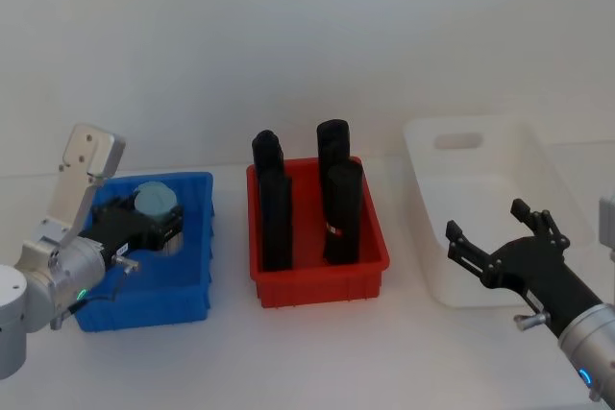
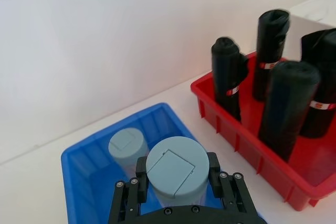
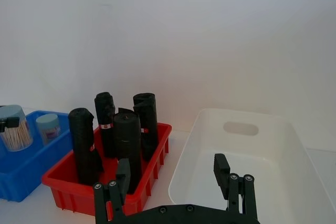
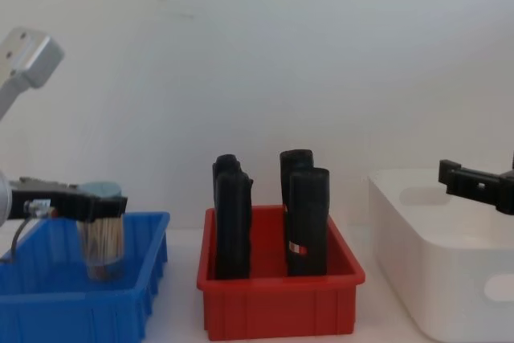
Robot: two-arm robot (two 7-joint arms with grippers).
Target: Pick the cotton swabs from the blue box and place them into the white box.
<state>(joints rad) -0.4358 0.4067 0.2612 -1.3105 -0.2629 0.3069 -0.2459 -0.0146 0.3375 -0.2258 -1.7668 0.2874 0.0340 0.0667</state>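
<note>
- Right now my left gripper [image 2: 176, 179] is clamped on one cotton swab tub [image 1: 154, 201]. Its fingers pinch the pale cap itself, one on either side.
- That tub hangs upright over the blue box [image 1: 154, 309]. From the chest view its base looks lower than the rim, so I judge the lift barely begun.
- A second tub [image 2: 127, 145] stands in the blue box just past the held one, toward twelve o'clock, apart from the fingers.
- From the red bin [image 1: 317, 287] of black rolls [image 1: 341, 213], the blue box lies at nine o'clock and the white box [image 1: 509, 136] at three o'clock. The carry must therefore clear those tall rolls.
- My right gripper [image 1: 488, 220] hovers over the white box's six o'clock edge, fingers spread and holding nothing. I read it as parked out of the drop path.
</note>
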